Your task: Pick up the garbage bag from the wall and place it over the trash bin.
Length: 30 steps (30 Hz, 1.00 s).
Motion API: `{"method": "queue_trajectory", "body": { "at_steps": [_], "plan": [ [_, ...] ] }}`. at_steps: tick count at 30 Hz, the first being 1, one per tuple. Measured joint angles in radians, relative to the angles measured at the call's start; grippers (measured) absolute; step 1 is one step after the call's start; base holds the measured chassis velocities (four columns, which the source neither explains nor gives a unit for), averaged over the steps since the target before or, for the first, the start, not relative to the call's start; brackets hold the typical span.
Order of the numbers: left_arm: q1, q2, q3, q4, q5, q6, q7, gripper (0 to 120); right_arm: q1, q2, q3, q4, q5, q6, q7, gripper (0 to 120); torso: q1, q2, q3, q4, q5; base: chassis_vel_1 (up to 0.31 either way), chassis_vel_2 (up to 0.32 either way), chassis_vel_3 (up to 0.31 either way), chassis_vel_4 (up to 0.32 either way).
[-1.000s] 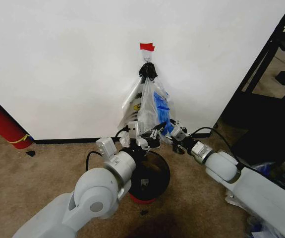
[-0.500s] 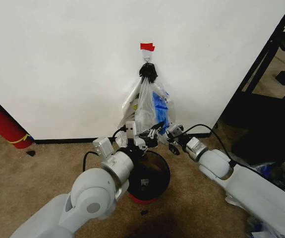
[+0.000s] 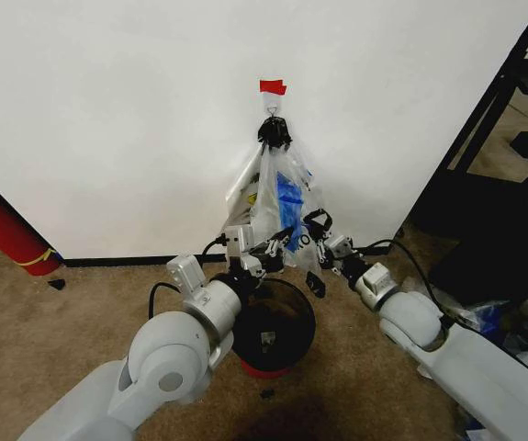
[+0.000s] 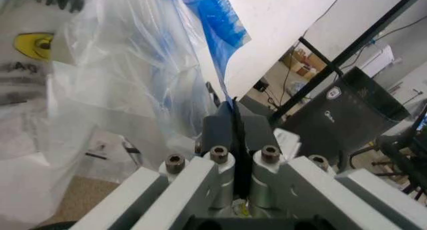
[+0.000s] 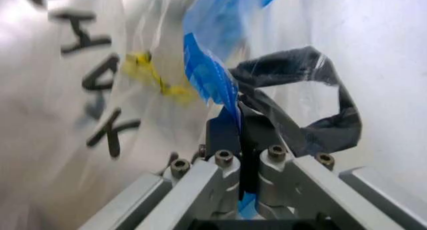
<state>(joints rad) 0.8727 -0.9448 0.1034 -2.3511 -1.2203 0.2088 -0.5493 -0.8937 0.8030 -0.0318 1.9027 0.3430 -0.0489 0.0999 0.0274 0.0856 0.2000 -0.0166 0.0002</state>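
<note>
Both grippers pinch the garbage bag (image 3: pixel 286 197), which hangs from the hook on the wall (image 3: pixel 107 110): left gripper (image 3: pixel 275 246) and right gripper (image 3: pixel 316 241), above the trash bin (image 3: pixel 277 322).

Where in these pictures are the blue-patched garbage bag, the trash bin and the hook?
garbage bag (image 3: pixel 288 204), head view, on its blue patch.
trash bin (image 3: pixel 302 312), head view, on its black rim.
hook (image 3: pixel 272 111), head view, under the red tape.
</note>
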Motion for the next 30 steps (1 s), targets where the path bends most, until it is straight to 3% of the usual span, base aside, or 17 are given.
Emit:
{"method": "queue_trajectory", "body": {
  "at_steps": [9, 16, 30],
  "plan": [
    [0.061, 0.017, -0.051, -0.031, 0.019, -0.007, 0.005, 0, -0.026, 0.052, 0.033, 0.038, 0.112, 0.016, 0.051, 0, 0.0, 0.0, 0.0, 0.0, 0.0, 0.0, 0.0, 0.0, 0.0],
    [0.176, 0.036, -0.135, -0.086, 0.049, -0.013, 0.014, 0, -0.038, 0.119, 0.042, 0.073, 0.232, 0.016, 0.083, 0, 0.0, 0.0, 0.0, 0.0, -0.0003, 0.0, 0.0, 0.0, 0.0],
    [0.256, 0.045, -0.175, -0.129, 0.074, -0.014, 0.015, 0, -0.15, 0.164, 0.107, 0.148, 0.244, 0.052, 0.096, 0, 0.0, 0.0, 0.0, -0.0001, -0.0002, 0.0, 0.0, 0.0, 0.0]
  ]
}}
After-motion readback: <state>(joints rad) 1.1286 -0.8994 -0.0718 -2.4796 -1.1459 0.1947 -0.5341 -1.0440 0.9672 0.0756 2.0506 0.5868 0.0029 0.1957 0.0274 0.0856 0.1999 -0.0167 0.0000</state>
